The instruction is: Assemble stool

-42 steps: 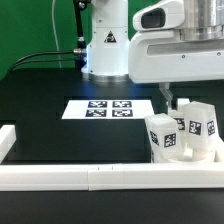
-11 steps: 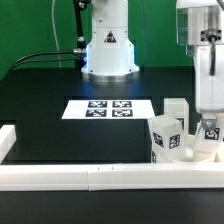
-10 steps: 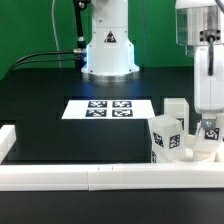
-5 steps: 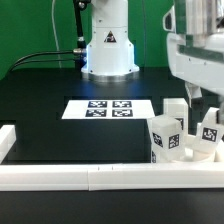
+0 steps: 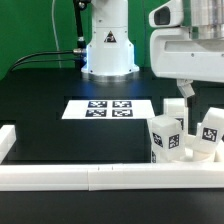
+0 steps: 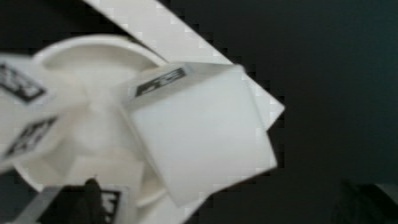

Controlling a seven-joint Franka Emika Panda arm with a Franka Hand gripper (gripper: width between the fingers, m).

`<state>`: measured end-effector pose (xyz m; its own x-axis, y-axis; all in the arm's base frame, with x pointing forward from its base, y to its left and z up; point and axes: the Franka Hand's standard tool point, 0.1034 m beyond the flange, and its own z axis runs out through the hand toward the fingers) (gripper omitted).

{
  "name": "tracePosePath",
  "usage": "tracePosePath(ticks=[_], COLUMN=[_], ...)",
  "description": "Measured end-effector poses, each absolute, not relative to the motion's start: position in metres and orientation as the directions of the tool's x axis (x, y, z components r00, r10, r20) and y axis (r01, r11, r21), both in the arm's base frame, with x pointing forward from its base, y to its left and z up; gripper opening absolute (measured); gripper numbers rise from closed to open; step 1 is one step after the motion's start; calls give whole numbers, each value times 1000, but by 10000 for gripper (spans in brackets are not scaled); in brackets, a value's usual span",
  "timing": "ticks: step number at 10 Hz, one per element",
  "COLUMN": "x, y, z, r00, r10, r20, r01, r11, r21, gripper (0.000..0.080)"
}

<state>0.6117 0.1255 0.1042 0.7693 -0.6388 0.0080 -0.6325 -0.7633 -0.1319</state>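
The stool's white parts stand in a cluster at the exterior view's right. One tagged leg is in front, one leg behind it, and one leg leans at the far right. The round seat lies low under them, mostly hidden. My gripper hangs above the cluster, apart from it, open and empty. In the wrist view the round seat shows with a large blocky leg on it. Two dark fingers show at the edge.
The marker board lies on the black table in the middle. A long white rail runs along the front, with a short one at the exterior view's left. The arm's base stands behind.
The gripper was above the far-right leg a second ago. It has stayed open, turned and shifted slightly toward the exterior view's right. That leg stays in place, leaning.
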Motion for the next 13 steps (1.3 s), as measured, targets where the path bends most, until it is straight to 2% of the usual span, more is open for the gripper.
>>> tracePosePath(ticks=[1, 3, 4, 7, 9, 10, 11, 13], x=[612, 602, 609, 605, 602, 595, 596, 596], y=[131, 133, 127, 119, 128, 138, 139, 124], z=[107, 103, 110, 108, 101, 92, 90, 90], r00=[899, 993, 988, 991, 920, 831, 782, 721], r10=[-435, -118, -124, 85, 384, 556, 623, 693], r20=[44, 15, 90, 103, 77, 2, -11, -19], r01=[-428, -116, -114, 91, 385, 556, 623, 693], r11=[-896, -987, -987, -994, -923, -831, -782, -720], r21=[-121, -110, -113, -60, 9, 19, 12, 29], gripper=[649, 649, 649, 649, 649, 649, 649, 649])
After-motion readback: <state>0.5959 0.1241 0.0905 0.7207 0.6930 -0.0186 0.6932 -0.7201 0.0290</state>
